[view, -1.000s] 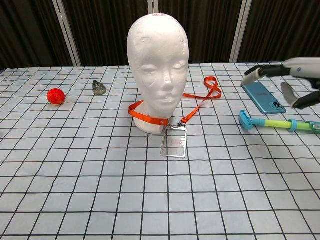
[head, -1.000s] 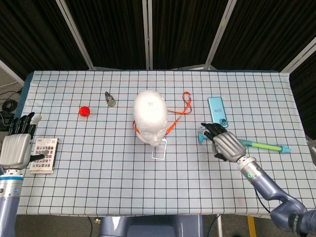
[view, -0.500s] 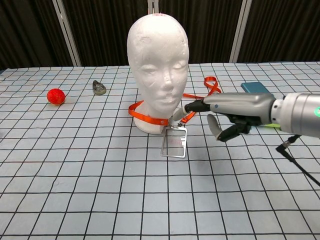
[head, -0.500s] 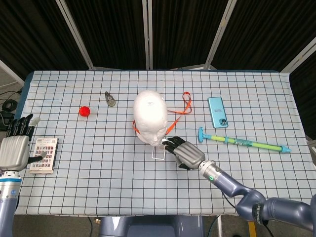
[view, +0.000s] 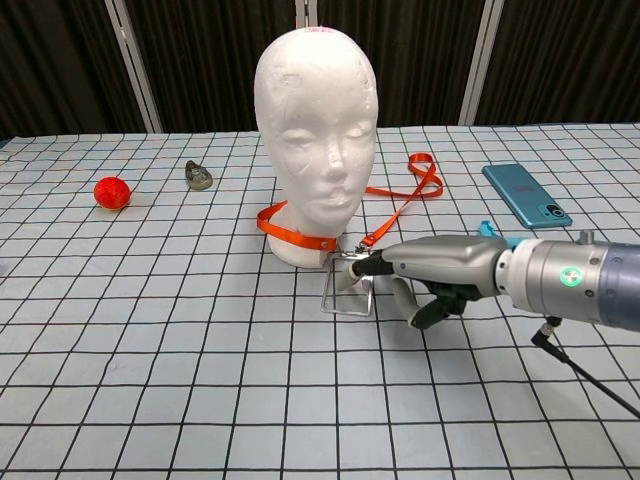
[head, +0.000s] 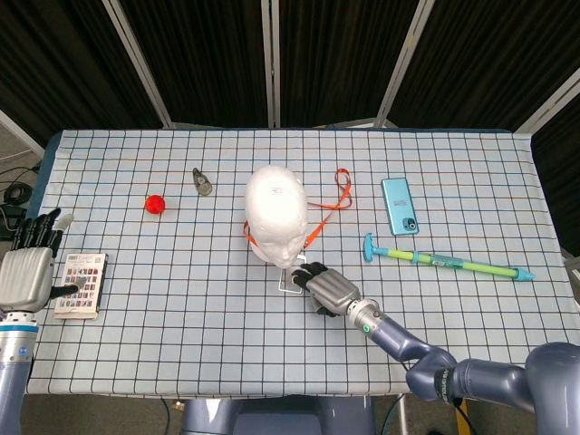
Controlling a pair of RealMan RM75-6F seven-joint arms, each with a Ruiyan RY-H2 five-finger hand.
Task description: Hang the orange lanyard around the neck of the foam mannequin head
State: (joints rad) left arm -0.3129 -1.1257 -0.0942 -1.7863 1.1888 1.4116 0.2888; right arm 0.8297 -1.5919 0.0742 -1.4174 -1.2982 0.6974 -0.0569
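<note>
Chest view, right hand (view: pixel 432 277) fingers (view: pixel 372 268) touching orange lanyard (view: pixel 392 209) badge holder (view: pixel 347 288)

matt white foam mannequin head (view: pixel 315 130), flat woven orange lanyard (view: pixel 400 205), checked cloth table (view: pixel 150 350).

right hand (view: pixel 425 275) low, fingers extended forward – left hand (head: pixel 25 272) raised, fingers apart

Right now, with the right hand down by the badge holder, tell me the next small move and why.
Probably pinch the badge holder: the right hand has its fingertips at its top edge, and the orange lanyard goes around the neck of the foam mannequin head, its loop trailing on the table.
</note>
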